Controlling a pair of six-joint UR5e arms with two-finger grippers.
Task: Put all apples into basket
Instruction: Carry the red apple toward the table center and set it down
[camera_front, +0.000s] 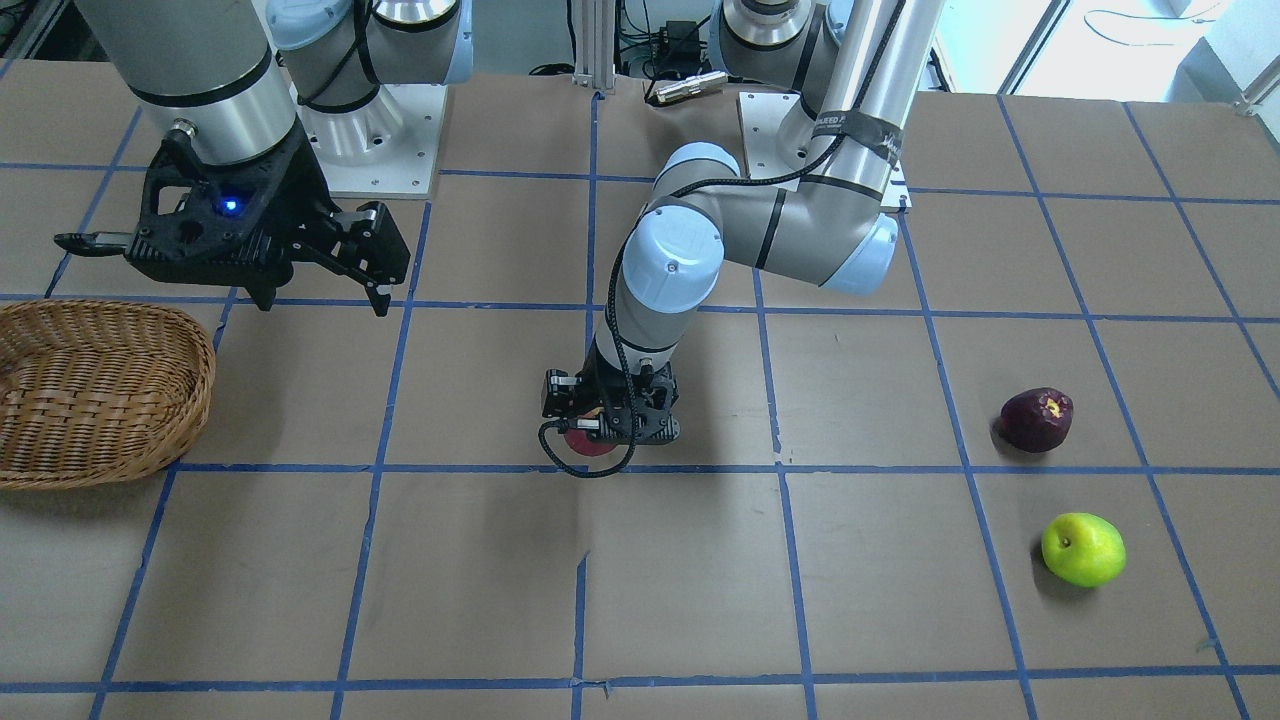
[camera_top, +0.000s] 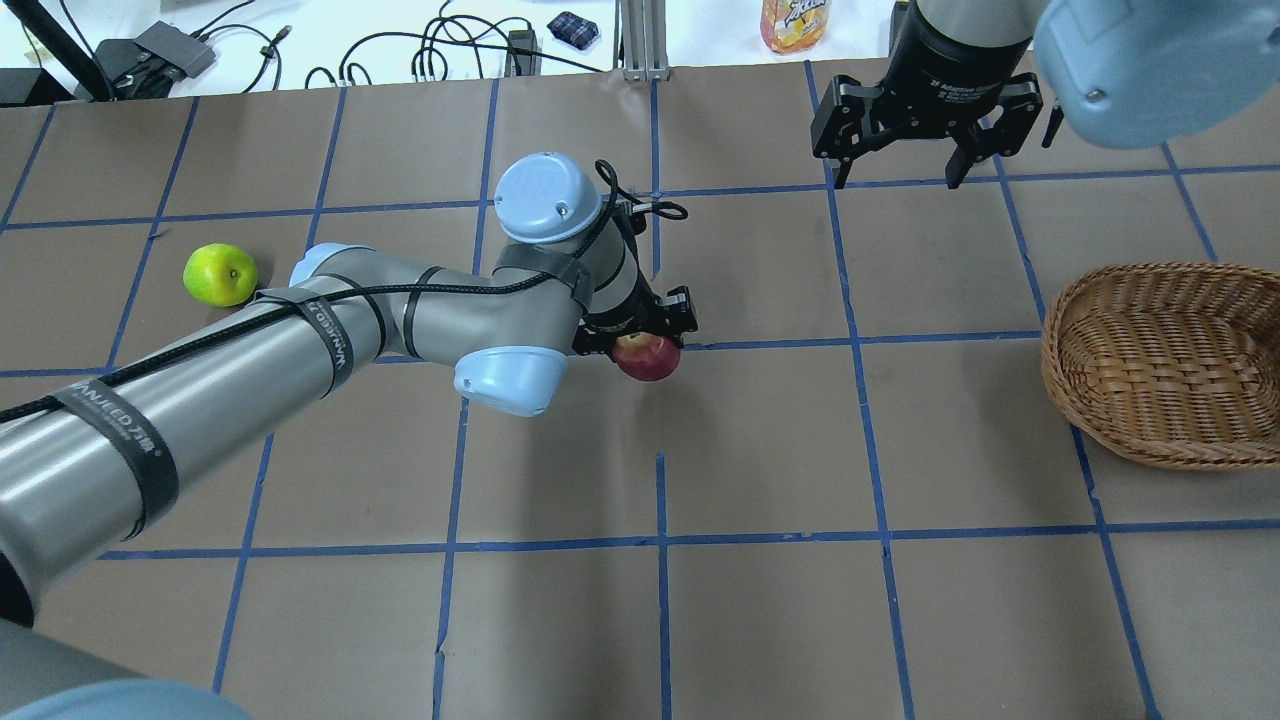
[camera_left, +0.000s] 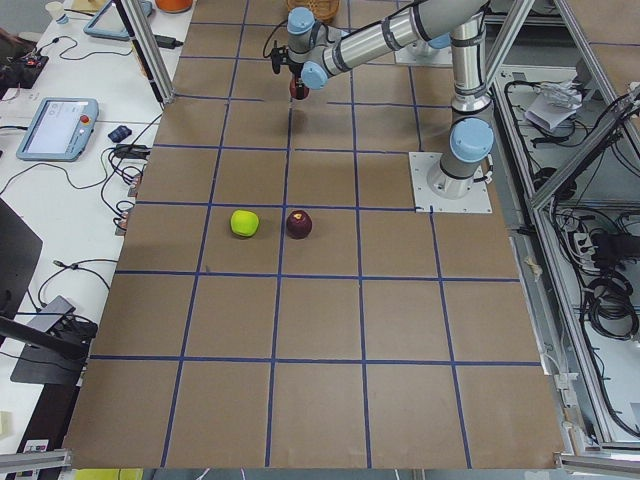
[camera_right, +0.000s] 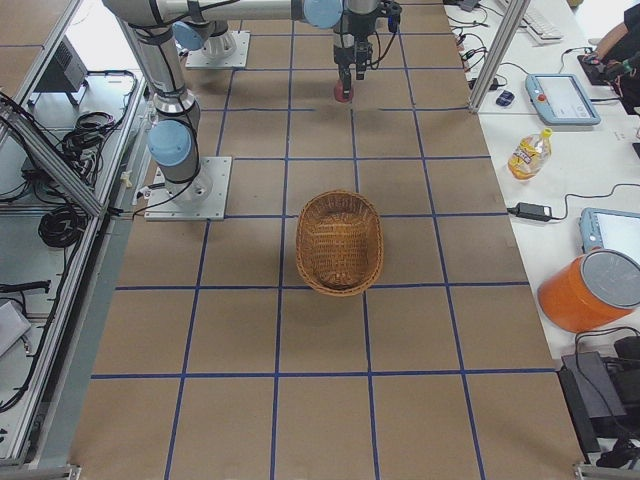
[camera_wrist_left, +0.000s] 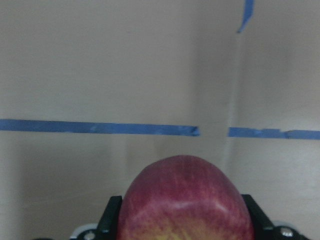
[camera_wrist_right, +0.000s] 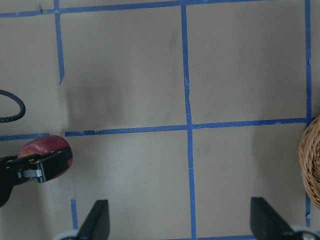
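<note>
Standing by the table (camera_top: 760, 450). The left gripper (camera_top: 641, 341) has its fingers (camera_wrist_left: 111, 220) pinched on the red apple (camera_top: 650, 360), one on each side. On the left wrist cam the apple fills the gap between them, with its rounded end sticking out past the tips. The apple is held a little above the brown paper, not touching it.

The right gripper (camera_top: 900, 175) hangs with its fingers (camera_wrist_right: 97, 220) spread wide apart, and only taped paper shows between them. The wicker basket (camera_top: 1100, 400) sits off to the outer side of one right finger, clear of it. Its rim just pokes into the edge of the right wrist cam. The held red apple is out past the other right finger, on the opposite side from the basket.

The other two apples are well away from both sets of fingers, back along the left arm's side of the table. The green apple (camera_front: 1083, 549) and the maroon apple (camera_front: 1037, 419) lie near each other without touching. In the overhead view the left arm hides the maroon one.
</note>
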